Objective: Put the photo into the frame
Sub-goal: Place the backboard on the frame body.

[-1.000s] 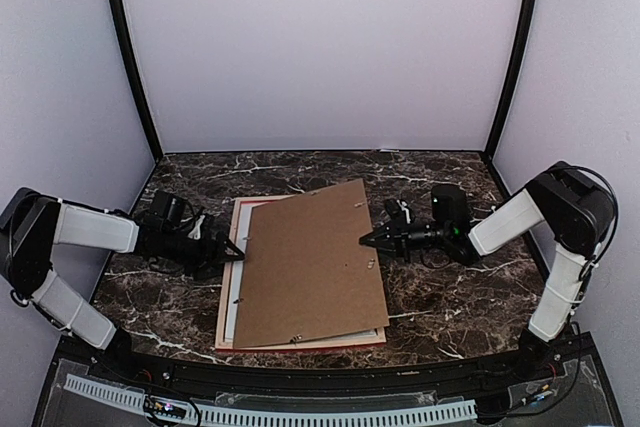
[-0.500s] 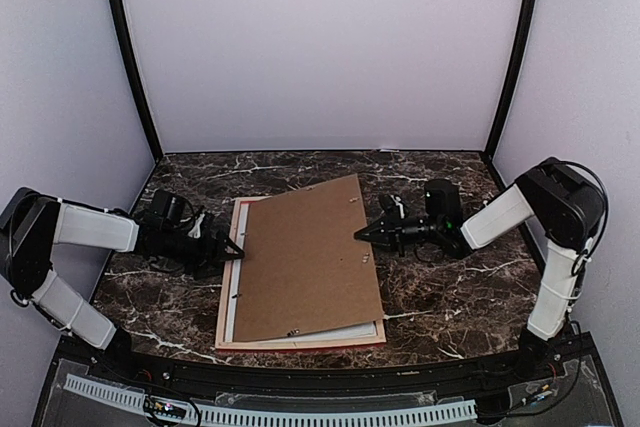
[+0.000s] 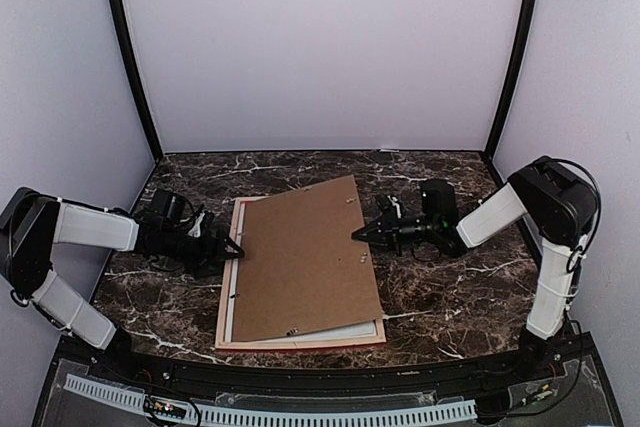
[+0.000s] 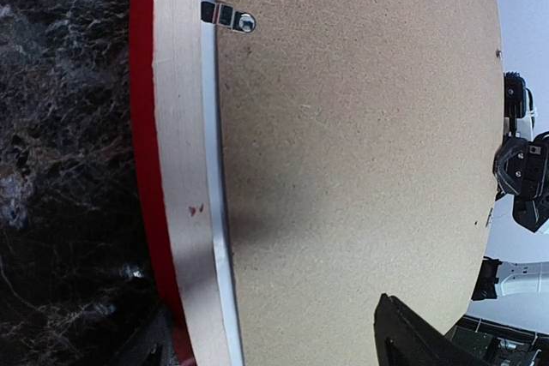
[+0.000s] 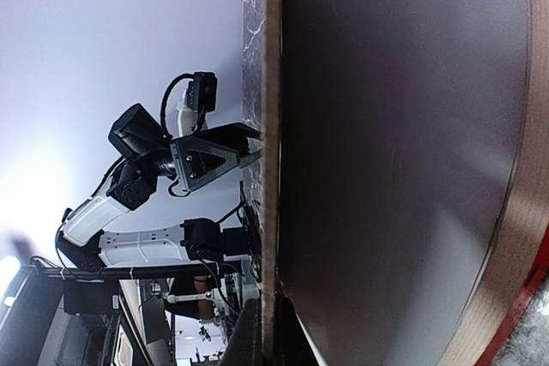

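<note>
The frame (image 3: 225, 297) lies face down on the table, red outer edge and pale wood back showing; its left rail runs down the left part of the left wrist view (image 4: 176, 169). The plain brown backing board (image 3: 305, 262) lies skewed on it, right edge raised. My right gripper (image 3: 360, 234) is shut on that right edge (image 5: 270, 212), fingers (image 5: 257, 345) either side. A dark surface (image 5: 395, 169) shows under the board; I cannot tell whether it is the photo, which is otherwise hidden. My left gripper (image 3: 232, 249) is open at the frame's left edge, its fingertips (image 4: 412, 340) wide apart.
A white strip (image 3: 330, 332) shows between board and frame along the near and left sides. Metal turn clips sit on the backing board. The dark marble table (image 3: 450, 297) is walled at the back and sides.
My right gripper has moved left and slightly away, carrying the board's right edge with it. The board now sits further left over the frame. The left arm has stayed put.
</note>
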{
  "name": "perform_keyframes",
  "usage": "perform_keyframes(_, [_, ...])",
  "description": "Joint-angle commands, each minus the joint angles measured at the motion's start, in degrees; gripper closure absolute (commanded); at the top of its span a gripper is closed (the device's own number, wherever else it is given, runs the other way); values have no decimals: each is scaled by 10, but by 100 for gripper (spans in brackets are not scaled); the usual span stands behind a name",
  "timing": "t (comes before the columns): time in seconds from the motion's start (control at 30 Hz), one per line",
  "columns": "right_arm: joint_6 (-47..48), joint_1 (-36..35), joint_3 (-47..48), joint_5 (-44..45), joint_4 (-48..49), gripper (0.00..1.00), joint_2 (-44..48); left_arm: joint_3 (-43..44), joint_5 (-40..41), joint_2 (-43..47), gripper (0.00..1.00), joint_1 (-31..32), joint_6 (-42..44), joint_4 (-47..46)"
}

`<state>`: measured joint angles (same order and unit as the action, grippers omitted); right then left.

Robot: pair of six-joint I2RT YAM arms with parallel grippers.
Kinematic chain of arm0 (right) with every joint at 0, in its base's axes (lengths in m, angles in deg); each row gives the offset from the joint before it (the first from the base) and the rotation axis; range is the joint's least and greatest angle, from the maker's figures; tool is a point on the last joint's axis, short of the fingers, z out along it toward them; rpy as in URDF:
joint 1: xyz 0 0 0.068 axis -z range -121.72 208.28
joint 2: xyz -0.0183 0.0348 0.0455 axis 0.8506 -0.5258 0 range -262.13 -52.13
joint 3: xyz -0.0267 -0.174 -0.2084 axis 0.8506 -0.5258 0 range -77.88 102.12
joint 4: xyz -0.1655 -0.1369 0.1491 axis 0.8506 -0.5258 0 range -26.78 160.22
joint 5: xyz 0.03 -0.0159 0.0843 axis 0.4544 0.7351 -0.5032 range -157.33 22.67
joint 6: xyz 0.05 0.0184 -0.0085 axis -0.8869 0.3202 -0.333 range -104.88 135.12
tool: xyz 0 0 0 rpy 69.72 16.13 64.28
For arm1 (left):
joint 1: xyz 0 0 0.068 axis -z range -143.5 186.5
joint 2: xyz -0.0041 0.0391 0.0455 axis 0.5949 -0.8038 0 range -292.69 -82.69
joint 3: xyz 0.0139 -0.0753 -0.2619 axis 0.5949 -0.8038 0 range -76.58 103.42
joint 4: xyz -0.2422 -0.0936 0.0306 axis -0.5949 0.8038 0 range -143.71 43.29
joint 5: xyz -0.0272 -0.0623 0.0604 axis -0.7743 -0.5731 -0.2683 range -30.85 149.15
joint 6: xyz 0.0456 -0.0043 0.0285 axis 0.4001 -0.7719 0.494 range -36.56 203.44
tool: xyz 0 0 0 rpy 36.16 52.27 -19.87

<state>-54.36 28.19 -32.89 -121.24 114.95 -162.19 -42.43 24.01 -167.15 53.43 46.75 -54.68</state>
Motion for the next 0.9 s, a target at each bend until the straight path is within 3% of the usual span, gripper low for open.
perform_keyframes(0.0, [6,-7,24,-4,46,100,-15,13,-8,1,16,2,3,2])
perform_keyframes(0.87, [40,-19,22,67,-4,100,-18,-1,-17,1,16,4,-9,-19])
